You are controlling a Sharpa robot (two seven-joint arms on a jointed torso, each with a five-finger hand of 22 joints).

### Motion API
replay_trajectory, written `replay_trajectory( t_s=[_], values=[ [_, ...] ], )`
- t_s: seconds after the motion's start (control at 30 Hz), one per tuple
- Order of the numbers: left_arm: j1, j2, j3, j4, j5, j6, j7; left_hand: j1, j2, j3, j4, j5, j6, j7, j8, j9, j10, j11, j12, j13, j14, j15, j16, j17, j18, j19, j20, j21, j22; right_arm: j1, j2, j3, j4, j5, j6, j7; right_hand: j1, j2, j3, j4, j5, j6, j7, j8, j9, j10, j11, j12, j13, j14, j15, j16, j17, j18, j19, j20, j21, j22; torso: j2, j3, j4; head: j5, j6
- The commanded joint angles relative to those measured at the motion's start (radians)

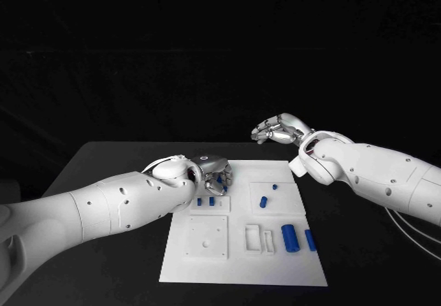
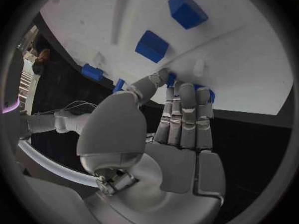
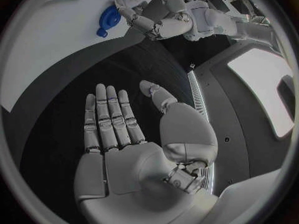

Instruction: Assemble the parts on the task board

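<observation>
The white task board (image 1: 241,268) lies in the middle of the black table. My left hand (image 1: 214,173) is low over its far left corner. There its thumb and fingertips (image 2: 187,92) close round a blue ring-shaped part (image 3: 109,19) held against the board (image 2: 243,55). Two blue blocks (image 2: 152,46) stand in the board just on the near side of those fingers. My right hand (image 1: 278,131) hovers above the table beyond the board's far right corner, fingers partly curled and holding nothing.
Other blue parts lie on the board: two small pieces (image 1: 264,202) in the right panel and two long cylinders (image 1: 290,238) near the right edge. White blocks (image 1: 258,237) stand beside the cylinders.
</observation>
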Motion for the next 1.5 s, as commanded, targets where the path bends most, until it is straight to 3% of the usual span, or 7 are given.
replay_trajectory(
  t_s=[0.03, 0.23, 0.77, 1.2, 1.5],
  values=[
    [-0.007, -0.001, -0.005, -0.002, -0.011, 0.058, -0.009, -0.002, 0.021, -0.001, 0.003, -0.003, 0.031, -0.010, 0.019, 0.003, 0.042, -0.012, 0.013, 0.009, 0.029, -0.013, 0.025, 0.011, 0.015, 0.018, -0.015, 0.014, 0.007, 0.000, 0.001, 0.001, 0.000, 0.001, 0.011, 0.010, -0.007, -0.002, -0.002, -0.001, 0.007, -0.008, 0.000, 0.006, -0.002, 0.006, -0.001, -0.006, -0.001, 0.003, 0.002, -0.006, -0.001, 0.009, -0.004, 0.002, -0.005, 0.001, 0.000, 0.0004, 0.0013, 0.000, -0.002],
    [-0.008, 0.000, -0.005, -0.002, -0.016, 0.086, -0.017, -0.010, 0.046, -0.005, -0.002, -0.020, 0.064, -0.023, 0.029, -0.002, 0.081, -0.031, 0.012, 0.011, 0.055, -0.029, 0.068, 0.029, 0.017, 0.041, -0.032, 0.033, 0.017, 0.000, 0.000, 0.001, 0.001, 0.001, 0.011, 0.010, -0.007, -0.001, -0.002, -0.001, 0.007, -0.008, 0.000, 0.006, -0.002, 0.006, -0.001, -0.006, -0.001, 0.003, 0.002, -0.006, -0.001, 0.009, -0.004, 0.002, -0.006, 0.001, -0.001, 0.0000, -0.0001, 0.001, -0.004],
    [-0.015, 0.002, -0.008, -0.012, -0.035, 0.083, -0.017, 0.004, 0.065, 0.001, -0.018, -0.019, 0.096, -0.032, 0.036, -0.009, 0.128, -0.046, 0.006, 0.014, 0.087, -0.045, 0.097, 0.037, 0.016, 0.068, -0.050, 0.049, 0.018, 0.000, 0.000, 0.001, 0.002, 0.001, 0.010, 0.011, -0.007, -0.001, -0.002, -0.001, 0.007, -0.008, 0.000, 0.007, -0.002, 0.007, -0.001, -0.007, -0.001, 0.003, 0.002, -0.006, -0.001, 0.010, -0.004, 0.003, -0.006, 0.001, 0.000, 0.0004, 0.0001, -0.001, -0.006],
    [-0.019, -0.019, -0.007, 0.002, -0.027, -0.059, 0.008, 0.004, 0.084, 0.002, -0.019, -0.016, 0.131, -0.044, 0.048, -0.010, 0.167, -0.062, 0.006, 0.021, 0.118, -0.061, 0.109, 0.038, 0.018, 0.100, -0.067, 0.063, 0.016, 0.000, -0.001, 0.001, 0.001, 0.001, 0.009, 0.012, -0.007, -0.001, -0.002, 0.000, 0.007, -0.008, 0.000, 0.007, -0.003, 0.007, -0.001, -0.007, -0.001, 0.003, 0.002, -0.006, -0.001, 0.010, -0.004, 0.003, -0.006, 0.002, -0.001, 0.0004, 0.0017, 0.000, 0.000],
    [-0.019, -0.037, -0.003, 0.024, -0.011, -0.111, 0.021, 0.005, 0.084, 0.003, -0.020, -0.017, 0.138, -0.046, 0.049, -0.012, 0.175, -0.065, 0.004, 0.022, 0.127, -0.063, 0.111, 0.037, 0.019, 0.111, -0.071, 0.068, 0.015, 0.000, 0.000, 0.001, -0.001, 0.002, 0.009, 0.013, -0.008, 0.000, -0.002, 0.000, 0.007, -0.008, 0.000, 0.008, -0.003, 0.007, -0.001, -0.007, -0.001, 0.003, 0.002, -0.006, -0.001, 0.010, -0.004, 0.003, -0.006, 0.002, -0.001, -0.0001, 0.0000, 0.002, 0.006]
  ],
)
